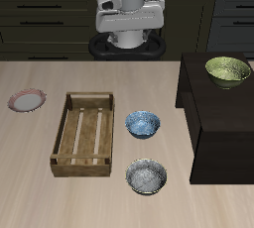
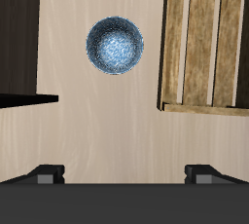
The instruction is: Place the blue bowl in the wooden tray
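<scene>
**A:** How do the jaws stand?

**B:** Spread wide with nothing between them. In the wrist view the two tips sit far apart, high above the tabletop (image 1: pixel 40 192). In the exterior view the arm (image 1: pixel 129 14) hangs at the top centre of the frame, well back from every bowl.

**A:** And the blue bowl?

**B:** The blue bowl (image 1: pixel 142 124) sits upright on the tabletop at the middle of the exterior frame, just beside the tray (image 1: pixel 91 98) but outside it. The wrist camera sees it too (image 2: pixel 115 45), near the tray's corner (image 2: pixel 207 43).

**A:** What could go wrong?

**B:** The first risk is picking the wrong bowl. A grey bowl (image 1: pixel 147 177) of much the same size sits in the lower centre of the frame, right below the blue one. If the arm overshoots toward the front edge, the jaws would come down on that one instead.

**A:** And the grasp itself?

**B:** I'd expect a rim pinch, and the rim is thin and curved. If one finger lands badly, the bowl could skid away or tip. It could also be pushed against the tray wall, which leaves little room on that side.

**A:** Anything else nearby?

**B:** The dark box (image 1: pixel 213 123) carrying the green bowl (image 1: pixel 227 70) stands on the bowl's other side. A wide swing could clip it. If the carry is too low, the bowl could catch the tray's wall.
</scene>
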You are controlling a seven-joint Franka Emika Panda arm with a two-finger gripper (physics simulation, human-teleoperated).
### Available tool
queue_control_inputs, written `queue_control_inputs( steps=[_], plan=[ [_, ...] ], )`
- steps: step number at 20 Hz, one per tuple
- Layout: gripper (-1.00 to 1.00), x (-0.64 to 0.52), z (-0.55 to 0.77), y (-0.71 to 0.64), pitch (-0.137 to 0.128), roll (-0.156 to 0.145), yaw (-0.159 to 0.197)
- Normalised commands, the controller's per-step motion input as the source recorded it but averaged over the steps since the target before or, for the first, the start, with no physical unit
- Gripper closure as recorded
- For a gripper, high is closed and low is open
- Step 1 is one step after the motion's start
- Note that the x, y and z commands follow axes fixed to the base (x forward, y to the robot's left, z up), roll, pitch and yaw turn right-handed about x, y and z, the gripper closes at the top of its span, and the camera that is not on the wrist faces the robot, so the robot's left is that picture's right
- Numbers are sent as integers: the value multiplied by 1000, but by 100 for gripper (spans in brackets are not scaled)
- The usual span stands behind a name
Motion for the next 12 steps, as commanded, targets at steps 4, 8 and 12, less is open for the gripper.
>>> queue_control_inputs(
  steps=[4,8,12],
  plan=[
    [-100,208,-157,-23,-7,-23,-9],
    [-100,299,-216,-41,20,-30,9],
    [-100,232,-177,-22,-10,-22,-4]
  ],
)
